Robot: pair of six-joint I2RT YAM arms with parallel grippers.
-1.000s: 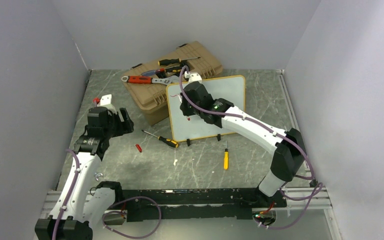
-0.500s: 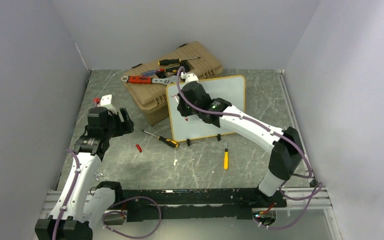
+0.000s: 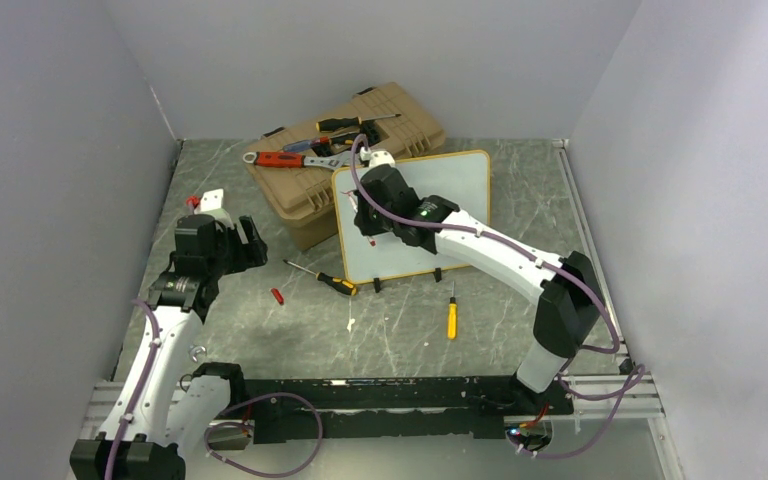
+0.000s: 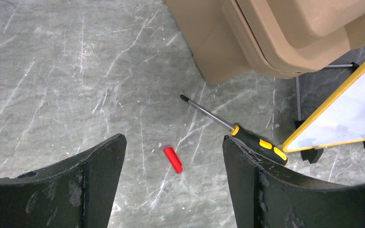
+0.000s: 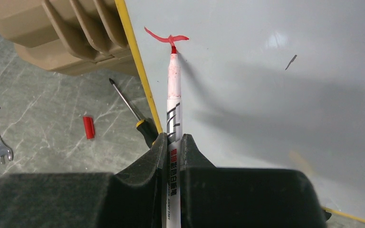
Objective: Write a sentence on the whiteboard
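Small white rectangular whiteboard with thin tan-yellow frame (image 3: 460, 185): stands propped on black clip feet at the centre back of the grey marbled table (image 3: 520, 310), its left edge just beside the tan plastic toolbox (image 3: 415, 118). Sentence, thin red marker writing (image 5: 166, 37): one short curved stroke and a second short stroke crossing it only, near the board's upper left corner. White-barrelled marker with red tip (image 5: 174, 95): tip touching the board at the second stroke. Right gripper (image 5: 172, 142): fingers clamped on the marker barrel. Left gripper (image 4: 173, 142): jaws spread wide, holding nothing, above the table left of the board. Small red cylindrical cap (image 4: 172, 159): lying on the table below the left gripper. Screwdriver with black-and-yellow handle (image 4: 237, 130): flat on the table between cap and board.
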